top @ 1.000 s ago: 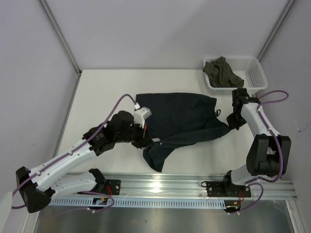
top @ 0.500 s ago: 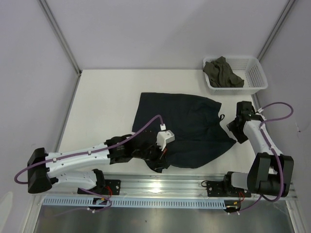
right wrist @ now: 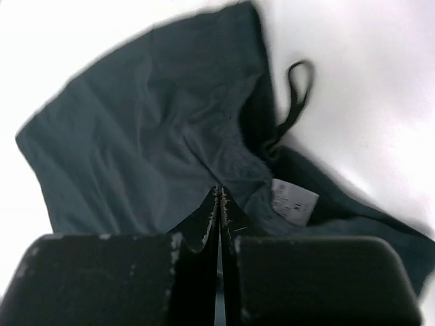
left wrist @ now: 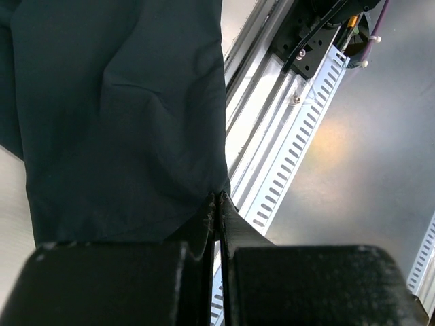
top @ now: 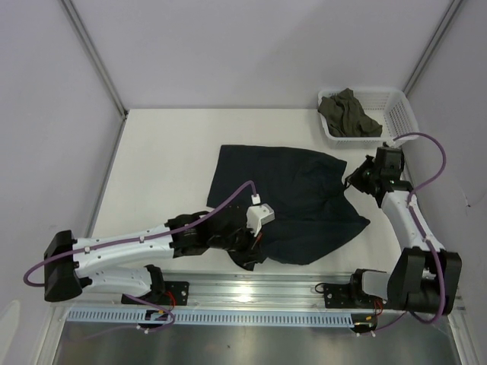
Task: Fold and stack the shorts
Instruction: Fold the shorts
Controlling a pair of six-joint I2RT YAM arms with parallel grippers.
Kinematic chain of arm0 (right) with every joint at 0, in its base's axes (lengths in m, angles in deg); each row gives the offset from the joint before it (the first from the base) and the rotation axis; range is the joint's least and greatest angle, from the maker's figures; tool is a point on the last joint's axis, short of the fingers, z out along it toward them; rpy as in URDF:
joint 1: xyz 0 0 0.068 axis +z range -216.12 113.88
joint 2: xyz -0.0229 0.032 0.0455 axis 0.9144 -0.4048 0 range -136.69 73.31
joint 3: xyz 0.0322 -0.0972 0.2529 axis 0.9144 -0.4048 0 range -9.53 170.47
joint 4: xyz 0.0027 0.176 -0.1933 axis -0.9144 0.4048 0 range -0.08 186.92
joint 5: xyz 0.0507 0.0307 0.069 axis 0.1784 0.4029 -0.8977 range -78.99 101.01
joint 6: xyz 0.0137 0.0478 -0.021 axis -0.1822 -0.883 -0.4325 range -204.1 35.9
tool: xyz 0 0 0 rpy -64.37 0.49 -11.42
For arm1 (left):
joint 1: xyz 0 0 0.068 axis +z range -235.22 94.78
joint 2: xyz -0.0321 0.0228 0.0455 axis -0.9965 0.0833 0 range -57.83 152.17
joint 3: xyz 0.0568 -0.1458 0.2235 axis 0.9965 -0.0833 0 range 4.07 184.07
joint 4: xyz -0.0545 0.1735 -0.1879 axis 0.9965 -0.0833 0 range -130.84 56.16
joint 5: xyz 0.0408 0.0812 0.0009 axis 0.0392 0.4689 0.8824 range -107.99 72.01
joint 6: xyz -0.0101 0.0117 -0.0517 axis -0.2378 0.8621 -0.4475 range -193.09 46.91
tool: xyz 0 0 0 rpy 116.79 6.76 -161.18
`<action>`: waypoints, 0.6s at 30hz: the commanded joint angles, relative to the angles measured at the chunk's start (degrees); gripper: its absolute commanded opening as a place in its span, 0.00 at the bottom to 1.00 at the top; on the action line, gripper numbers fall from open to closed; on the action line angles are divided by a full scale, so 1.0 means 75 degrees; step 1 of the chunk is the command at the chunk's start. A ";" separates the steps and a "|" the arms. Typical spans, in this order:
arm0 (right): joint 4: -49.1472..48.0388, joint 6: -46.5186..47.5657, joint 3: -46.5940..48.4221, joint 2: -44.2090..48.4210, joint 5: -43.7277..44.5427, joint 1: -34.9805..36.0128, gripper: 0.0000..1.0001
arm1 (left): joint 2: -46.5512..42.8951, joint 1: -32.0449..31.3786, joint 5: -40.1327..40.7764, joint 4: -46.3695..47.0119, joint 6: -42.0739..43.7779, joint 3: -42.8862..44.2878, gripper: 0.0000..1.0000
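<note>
The dark teal-navy shorts (top: 297, 198) lie spread across the middle of the table. My left gripper (top: 255, 249) is at their near hem, close to the table's front edge. In the left wrist view it (left wrist: 219, 198) is shut on a corner of the shorts (left wrist: 115, 115). My right gripper (top: 352, 182) sits at the right side of the shorts, by the waistband. The right wrist view shows it (right wrist: 219, 191) shut, its tips in the air above the fabric (right wrist: 149, 129), beside the white label (right wrist: 294, 199) and under a black drawstring loop (right wrist: 297, 102).
A white basket (top: 403, 114) at the back right holds a crumpled olive garment (top: 348, 114). The metal rail (top: 304, 293) with the arm bases runs along the near edge, right under my left gripper (left wrist: 272, 156). Grey walls close in the table on three sides.
A second ago my left arm swung from the shorts' left side to their near hem, dragging fabric. My right gripper let go, drew back right, then returned to the waistband and shut.
</note>
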 commanded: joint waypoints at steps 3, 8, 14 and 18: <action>-0.0944 0.0454 0.0072 -0.0714 -0.1523 0.0217 0.00 | -0.0330 -0.0065 0.0208 -0.0164 0.0115 0.0466 0.00; -0.1190 0.0372 -0.0104 -0.1265 -0.1289 0.0182 0.00 | -0.0377 -0.0065 0.0279 -0.0259 0.0150 0.0525 0.00; -0.1237 0.0161 -0.0502 -0.1933 0.0012 0.0077 0.00 | -0.0400 -0.0065 0.0349 -0.0387 0.0162 0.0607 0.00; -0.1390 0.0044 -0.0678 -0.2576 0.0106 0.0065 0.00 | -0.0646 -0.0053 0.0571 -0.0609 0.0186 0.0875 0.00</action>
